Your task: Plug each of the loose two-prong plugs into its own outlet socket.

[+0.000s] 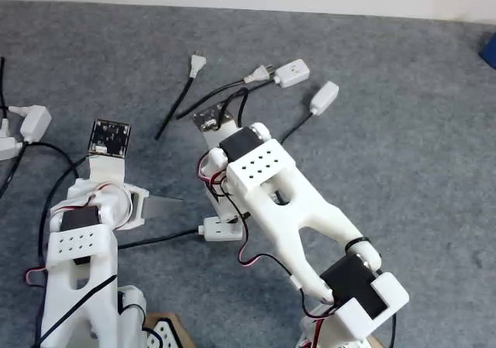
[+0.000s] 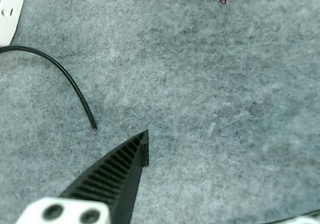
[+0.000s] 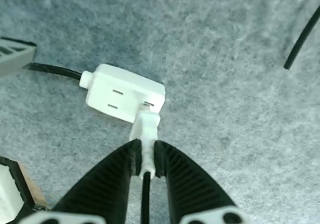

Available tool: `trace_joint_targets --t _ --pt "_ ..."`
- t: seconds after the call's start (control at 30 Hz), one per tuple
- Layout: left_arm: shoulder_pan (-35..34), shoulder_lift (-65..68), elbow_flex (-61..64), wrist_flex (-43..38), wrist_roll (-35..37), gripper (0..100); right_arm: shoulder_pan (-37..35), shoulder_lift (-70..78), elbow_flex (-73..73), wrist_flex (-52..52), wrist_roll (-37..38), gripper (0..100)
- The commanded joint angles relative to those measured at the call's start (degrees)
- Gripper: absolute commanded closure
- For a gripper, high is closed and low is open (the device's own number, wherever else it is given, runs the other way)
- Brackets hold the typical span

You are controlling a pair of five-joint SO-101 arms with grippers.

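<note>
Plug (image 3: 145, 126) is clamped in my right gripper (image 3: 146, 146), nose up against the outlet (image 3: 120, 92). Left gripper (image 1: 159, 204), honestly, is open and empty.

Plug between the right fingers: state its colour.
White plug, seen best in the right wrist view.

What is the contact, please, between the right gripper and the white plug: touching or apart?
Touching. The right wrist view shows the right gripper shut on the white plug, with no gap on either side.
</note>
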Motion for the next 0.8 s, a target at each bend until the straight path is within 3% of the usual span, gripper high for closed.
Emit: trace_joint_targets --t 0.0,0.77 --pt "-0.4 -0.5 -0.4 -0.6 0.0 45 1.2 -0.3 -0.3 1.4 0.8 99.3" --pt "-0.3 -0.5 -0.4 -0.6 0.1 45 0.6 -0.4 -0.5 -1.5 0.8 99.3"
